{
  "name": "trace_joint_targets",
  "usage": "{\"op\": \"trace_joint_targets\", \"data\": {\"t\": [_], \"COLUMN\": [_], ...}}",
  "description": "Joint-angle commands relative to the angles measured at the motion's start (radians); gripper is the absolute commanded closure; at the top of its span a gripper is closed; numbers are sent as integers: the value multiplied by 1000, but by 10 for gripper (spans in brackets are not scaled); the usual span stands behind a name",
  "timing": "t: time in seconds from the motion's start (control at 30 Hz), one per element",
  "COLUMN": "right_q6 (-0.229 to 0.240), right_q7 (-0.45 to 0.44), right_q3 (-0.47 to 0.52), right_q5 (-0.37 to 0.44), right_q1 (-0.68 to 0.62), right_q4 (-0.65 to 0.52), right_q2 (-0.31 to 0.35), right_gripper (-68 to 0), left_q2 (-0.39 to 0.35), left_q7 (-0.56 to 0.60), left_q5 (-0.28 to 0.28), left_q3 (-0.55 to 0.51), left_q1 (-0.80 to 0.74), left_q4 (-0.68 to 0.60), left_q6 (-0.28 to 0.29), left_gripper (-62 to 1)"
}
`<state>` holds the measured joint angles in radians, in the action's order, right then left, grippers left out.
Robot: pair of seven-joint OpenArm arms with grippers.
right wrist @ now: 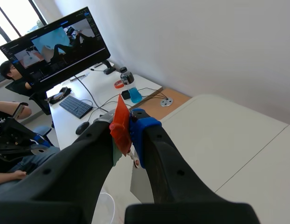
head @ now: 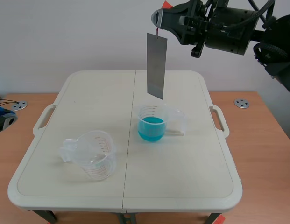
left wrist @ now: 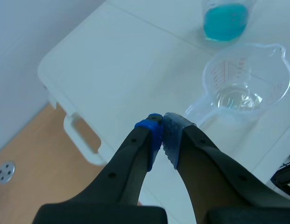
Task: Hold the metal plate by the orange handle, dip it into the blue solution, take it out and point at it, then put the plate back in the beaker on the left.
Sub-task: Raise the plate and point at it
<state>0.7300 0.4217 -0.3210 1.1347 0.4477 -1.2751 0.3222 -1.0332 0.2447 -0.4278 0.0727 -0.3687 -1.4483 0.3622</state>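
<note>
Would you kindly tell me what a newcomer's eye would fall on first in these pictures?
The grey metal plate stands out first, hanging from the right gripper, which is shut on its orange handle, high above the table. Just below it stands the beaker of blue solution, with the empty clear beaker nearer the robot on the left.

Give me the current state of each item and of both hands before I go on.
right hand: shut on the orange handle, raised.
orange handle: clamped in the right hand.
metal plate: hanging from the handle, not dipped.
left hand: shut, holding nothing.
blue solution beaker: upright, partly filled.
clear beaker: upright, looks empty.
</note>
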Motion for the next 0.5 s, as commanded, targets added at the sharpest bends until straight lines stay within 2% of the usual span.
{"op": "trace_joint_targets", "data": {"t": [0.0, 0.13, 0.3, 0.47], "right_q6": [16, 16, 16, 16], "right_q7": [-16, -16, -16, -15], "right_q3": [8, 8, 8, 8], "right_q5": [21, 21, 21, 21], "right_q1": [17, 17, 17, 13], "right_q4": [-22, -22, -22, -22], "right_q2": [7, 7, 7, 7], "right_gripper": [-15, -15, -15, -15], "left_q2": [5, 34, 112, 213], "left_q7": [-10, -41, -123, -202], "left_q5": [-6, -1, 6, 66], "left_q3": [52, 187, 319, 428], "left_q1": [56, 201, 364, 480], "left_q4": [-11, -11, -11, -3], "left_q6": [1, 1, 1, 0], "left_gripper": [-27, -27, -27, -27]}}
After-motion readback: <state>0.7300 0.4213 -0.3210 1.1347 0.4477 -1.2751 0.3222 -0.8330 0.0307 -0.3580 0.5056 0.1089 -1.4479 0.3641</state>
